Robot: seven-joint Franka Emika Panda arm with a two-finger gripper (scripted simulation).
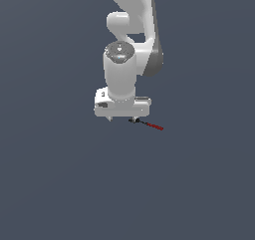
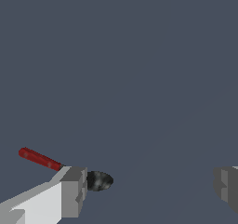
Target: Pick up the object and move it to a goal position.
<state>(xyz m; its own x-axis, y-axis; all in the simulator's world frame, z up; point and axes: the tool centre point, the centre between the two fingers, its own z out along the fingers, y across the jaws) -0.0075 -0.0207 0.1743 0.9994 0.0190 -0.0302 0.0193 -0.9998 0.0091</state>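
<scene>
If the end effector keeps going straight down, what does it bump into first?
Probably the stick: one finger sits right over it, by its black knob. Depth is unclear; otherwise only bare floor lies ahead.

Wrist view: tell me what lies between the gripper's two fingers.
Only the stick's black knobbed end, beside one finger; the remaining stretch to the other finger is bare floor.

Claw spread wide; stick black knob below one finger.

Arm: glossy white rounded shells, dark grey joint bands, grey round cap. Gripper: boxy white body, blocky grey fingers.
</scene>
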